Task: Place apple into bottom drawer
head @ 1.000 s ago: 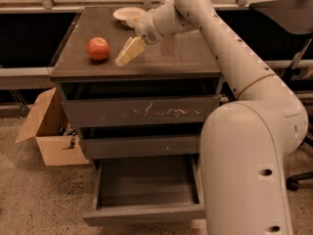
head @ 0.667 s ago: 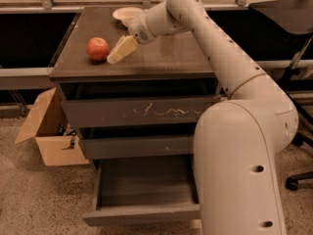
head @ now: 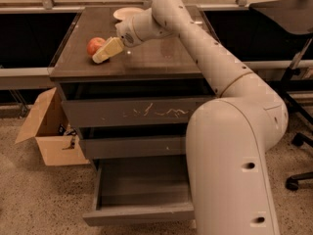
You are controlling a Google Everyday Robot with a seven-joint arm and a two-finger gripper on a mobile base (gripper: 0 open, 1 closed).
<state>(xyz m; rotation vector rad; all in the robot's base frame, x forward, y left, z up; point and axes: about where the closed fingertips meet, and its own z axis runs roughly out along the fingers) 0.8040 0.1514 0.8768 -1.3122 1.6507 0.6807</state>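
- On the counter (head: 161, 58), toward its left side, the apple (head: 93, 44) sits upright on the dark top, near the left edge.
- The hand (head: 106, 52) is low over the counter at the apple's right side. Its pale tip overlaps the fruit's lower right from this angle, so I cannot tell whether it touches.
- I also cannot tell whether the hand is wide or narrow, as it shows as one pale block.
- The arm (head: 195, 38) reaches in from the right, across the counter, with the wrist above the middle of the top.
- A plate (head: 128, 12) lies at the back of the counter, behind the wrist and well apart from the apple.
- Below the top, a scratched drawer front (head: 137, 112) is closed, and a plain front (head: 132, 146) under it is also closed.
- The bottom drawer (head: 142, 180) is pulled out, and its grey floor shows. The robot's body (head: 234, 170) covers its right end.
- A cardboard box (head: 49, 136) with open flaps stands on the speckled floor (head: 29, 199), just left of the cabinet.
- A chair (head: 293, 13) stands at the far right.
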